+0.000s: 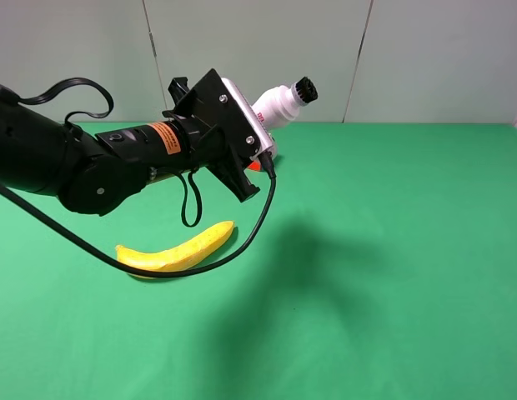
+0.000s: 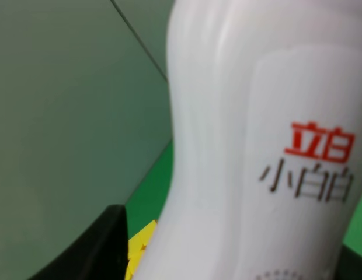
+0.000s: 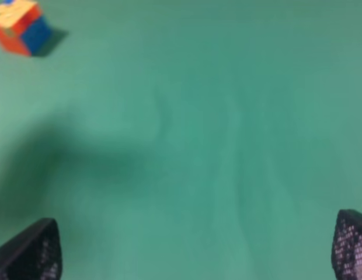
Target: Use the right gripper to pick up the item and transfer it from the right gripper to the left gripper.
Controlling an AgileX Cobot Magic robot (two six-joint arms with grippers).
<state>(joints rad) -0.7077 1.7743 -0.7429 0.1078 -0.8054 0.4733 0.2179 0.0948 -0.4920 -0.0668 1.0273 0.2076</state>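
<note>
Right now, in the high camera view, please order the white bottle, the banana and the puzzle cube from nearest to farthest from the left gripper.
1. The white bottle: held in the left gripper.
2. The puzzle cube: an orange-red sliver beneath the gripper.
3. The banana: toward the view's front left, farthest.

In left tool (image 1: 254,125), bottle (image 1: 279,103) base hidden; cube (image 3: 20,26) blurred.

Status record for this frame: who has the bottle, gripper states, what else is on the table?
bottle: raised off the table, tilted, black cap uppermost
left gripper: shut on bottle
right gripper: open, empty, above bare green surface
banana: lying on table, untouched
puzzle cube: on table, well apart from right gripper
handover: appears done, bottle held by left gripper only
</note>
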